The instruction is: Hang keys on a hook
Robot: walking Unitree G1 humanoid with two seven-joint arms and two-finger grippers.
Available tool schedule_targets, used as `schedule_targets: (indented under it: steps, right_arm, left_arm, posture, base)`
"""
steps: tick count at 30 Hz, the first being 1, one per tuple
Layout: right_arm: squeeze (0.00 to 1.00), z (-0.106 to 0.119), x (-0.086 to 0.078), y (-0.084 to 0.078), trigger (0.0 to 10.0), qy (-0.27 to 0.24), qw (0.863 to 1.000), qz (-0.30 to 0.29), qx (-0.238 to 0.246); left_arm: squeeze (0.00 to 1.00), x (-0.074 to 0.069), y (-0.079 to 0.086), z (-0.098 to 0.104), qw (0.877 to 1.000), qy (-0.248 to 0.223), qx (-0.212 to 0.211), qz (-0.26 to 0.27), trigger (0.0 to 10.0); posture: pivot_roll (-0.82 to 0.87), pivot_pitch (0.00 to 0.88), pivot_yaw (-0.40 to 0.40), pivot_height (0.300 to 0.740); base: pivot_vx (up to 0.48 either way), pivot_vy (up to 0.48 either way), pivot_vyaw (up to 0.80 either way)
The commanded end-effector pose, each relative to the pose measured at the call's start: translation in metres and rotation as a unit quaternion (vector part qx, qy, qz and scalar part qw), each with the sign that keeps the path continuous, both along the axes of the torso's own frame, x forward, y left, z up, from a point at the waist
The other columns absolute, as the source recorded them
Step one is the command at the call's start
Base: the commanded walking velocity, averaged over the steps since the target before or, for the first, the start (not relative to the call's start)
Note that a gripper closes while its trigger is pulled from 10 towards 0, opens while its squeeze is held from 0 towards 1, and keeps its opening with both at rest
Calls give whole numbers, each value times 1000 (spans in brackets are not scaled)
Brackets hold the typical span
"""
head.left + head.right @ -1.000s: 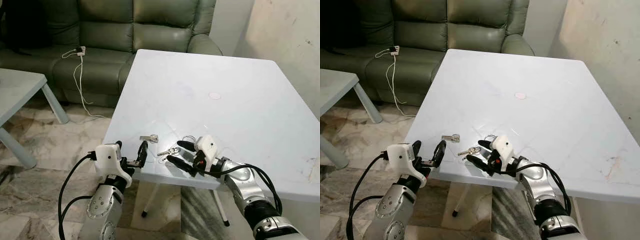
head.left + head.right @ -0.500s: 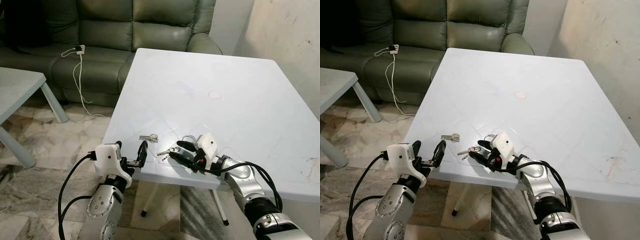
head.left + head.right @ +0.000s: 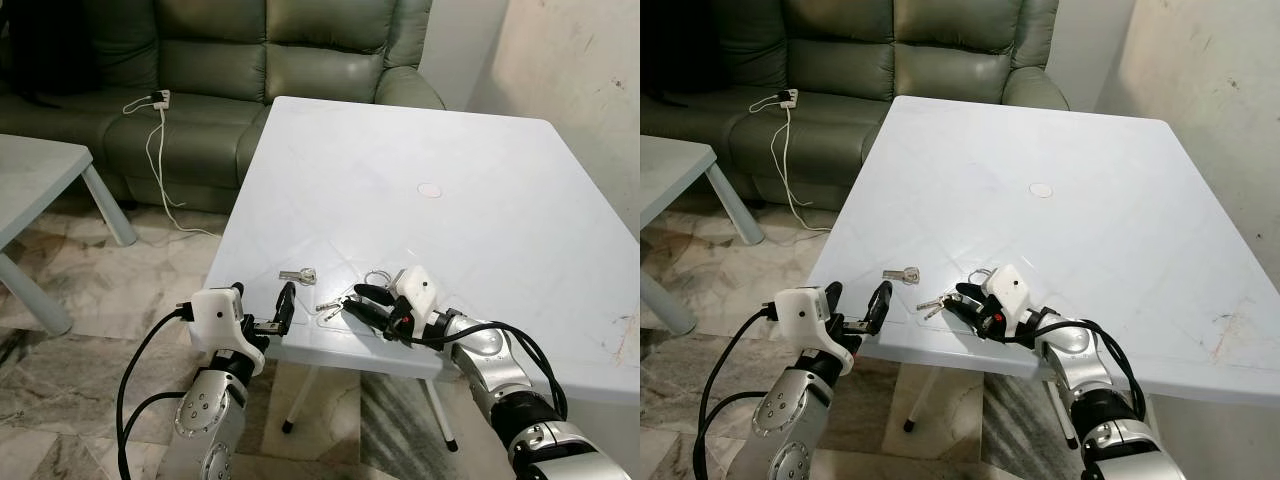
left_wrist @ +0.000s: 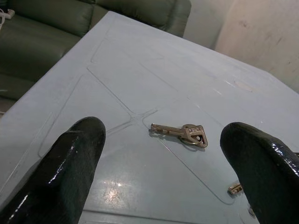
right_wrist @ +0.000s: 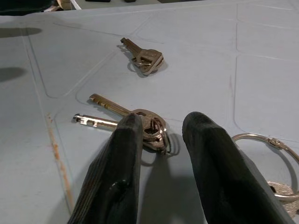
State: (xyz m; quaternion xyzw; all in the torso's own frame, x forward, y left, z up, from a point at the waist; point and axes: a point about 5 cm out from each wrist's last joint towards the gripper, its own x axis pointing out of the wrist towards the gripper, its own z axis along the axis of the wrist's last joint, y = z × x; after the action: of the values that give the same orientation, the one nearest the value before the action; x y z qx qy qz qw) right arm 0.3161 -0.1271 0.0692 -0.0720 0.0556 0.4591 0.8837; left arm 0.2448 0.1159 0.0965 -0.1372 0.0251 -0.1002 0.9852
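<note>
Closing in on the bunch of keys (image 3: 336,303), the right gripper (image 3: 362,303) lies low on the white table (image 3: 480,200) near its front edge, its tips at the key heads. The left gripper (image 3: 263,320) hovers at the table's edge, fingers spread with nothing between them, a lone key (image 3: 298,276) just beyond. From the left wrist, that single key (image 4: 180,132) lies flat between the parted fingers. From the right wrist, the two fingers (image 5: 124,161) stand narrowly apart around the ring end of the bunch (image 5: 126,119) — not yet pinched. A loose ring (image 5: 266,154) lies beside. Keys are light, hard, flat and slippery on this smooth top — better taken at the ring, where the heads stack thicker
</note>
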Motion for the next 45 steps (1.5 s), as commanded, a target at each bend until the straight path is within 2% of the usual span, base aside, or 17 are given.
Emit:
schedule_targets:
  steps: [1,2,3,9,10,11,13,19,20,22,23,24,35,38,39,41,45]
  right_arm:
    - [0,3,3,-5,4275,-5,1000,-6,-5]
    - [0,3,3,-6,4275,-5,1000,-7,-5]
    - [0,3,3,-6,392,-5,1000,-6,-2]
    - [0,5,6,-10,0,-6,1000,-15,-3]
    - [0,5,6,-10,2392,-4,1000,-13,-3]
    - [0,5,5,-11,2392,-2,1000,-11,-3]
    - [0,4,5,-12,10000,-3,1000,-14,-5]
    - [0,4,5,-14,10000,6,1000,-12,-1]
    - [1000,4,5,-15,10000,2,1000,-17,-4]
    - [1000,4,6,-17,10000,-4,1000,-19,-7]
    - [722,4,5,-17,10000,0,1000,-17,-4]
    - [0,4,5,-18,10000,6,1000,-14,0]
    - [0,6,6,-25,9765,1,1000,-16,-5]
    - [0,6,6,-25,3765,3,1000,-13,-3]
    - [0,6,6,-25,3765,3,1000,-13,-3]
    - [0,6,5,-25,0,4,1000,-11,0]
    - [0,6,5,-25,0,3,1000,-9,-2]
  left_arm:
    - [0,-1,-10,4,1000,-3,-15,-9,10000]
    - [0,-1,-11,4,1000,-3,-15,-9,10000]
    - [0,-1,-11,4,1000,-2,-15,-8,10000]
    - [0,-2,-11,3,1000,0,-16,-6,10000]
    - [0,-2,-11,3,1000,0,-16,-6,10000]
    - [0,-2,-11,3,1000,1,-16,-6,10000]
    - [0,-3,-11,3,1000,1,-16,-6,10000]
    - [0,-3,-11,2,1000,2,-16,-7,10000]
    - [0,-3,-11,3,1000,2,-16,-7,10000]
    - [0,-2,-11,3,1000,2,-15,-7,10000]
    - [0,-2,-11,3,1000,2,-15,-7,10000]
    - [0,-2,-11,3,1000,2,-15,-8,10000]
    - [0,-2,-12,3,1000,2,-15,-10,10000]
    - [0,-2,-12,3,1000,2,-16,-10,10000]
    - [0,-2,-12,3,1000,2,-16,-10,10000]
    - [0,-2,-12,3,1000,2,-16,-10,10000]
    - [0,-3,-13,3,1000,2,-15,-10,10000]
  posture:
    - [66,27,-96,740]
    - [66,28,-96,740]
    - [66,28,-96,740]
    - [65,38,-97,740]
    - [65,38,-97,740]
    - [65,38,-97,740]
    - [64,40,-96,740]
    - [63,41,-93,740]
    - [63,42,-94,740]
    - [60,42,-92,740]
    - [60,42,-92,740]
    - [61,42,-92,740]
    - [58,42,-90,740]
    - [58,44,-91,740]
    - [58,44,-91,740]
    - [57,45,-90,740]
    - [58,45,-91,740]
  base:
    - [0,0,0]
    - [0,0,0]
    - [0,0,0]
    - [0,0,0]
    - [0,0,0]
    - [0,0,0]
    - [0,0,0]
    - [0,0,0]
    - [0,0,0]
    - [0,0,0]
    - [0,0,0]
    - [0,0,0]
    - [0,0,0]
    - [0,0,0]
    - [0,0,0]
    - [0,0,0]
    - [0,0,0]
